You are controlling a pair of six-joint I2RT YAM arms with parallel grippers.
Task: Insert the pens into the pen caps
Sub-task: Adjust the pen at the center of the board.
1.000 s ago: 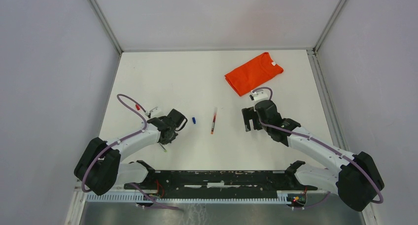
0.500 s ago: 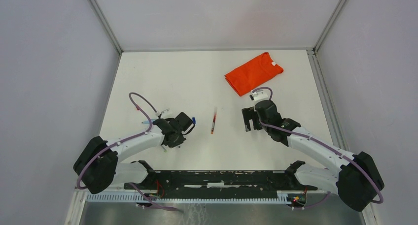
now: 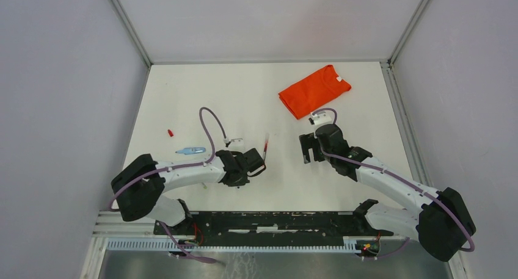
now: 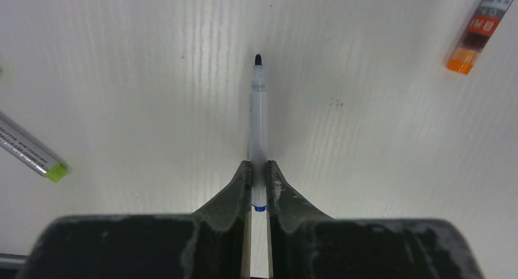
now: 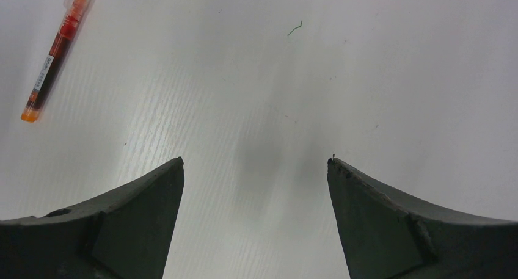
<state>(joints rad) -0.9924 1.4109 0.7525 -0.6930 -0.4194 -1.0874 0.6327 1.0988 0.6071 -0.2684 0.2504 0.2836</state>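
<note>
My left gripper (image 3: pixel 254 162) (image 4: pixel 259 164) is shut on a white pen (image 4: pixel 259 108) with a blue end. The pen's bare dark tip points away from the jaws, over the table. A red pen with an orange end (image 3: pixel 266 143) (image 4: pixel 482 22) (image 5: pixel 56 50) lies just beyond that gripper. Another pen with a green end (image 4: pixel 30 154) lies at the left of the left wrist view. A pale bluish pen (image 3: pixel 190 150) and a small red pen cap (image 3: pixel 170 133) lie behind the left forearm. My right gripper (image 3: pixel 310 148) (image 5: pixel 255 160) stands open over bare table, right of the red pen.
A folded orange shirt (image 3: pixel 313 90) lies at the back right, just behind the right gripper. Grey walls close in the white table (image 3: pixel 244 96) on the left, far and right sides. A black rail (image 3: pixel 269 221) runs along the near edge between the arm bases.
The left arm has swung right with its pen, ending next to the red pen. The blue cap no longer shows. The red cap and bluish pen are uncovered. The right arm has not moved.
</note>
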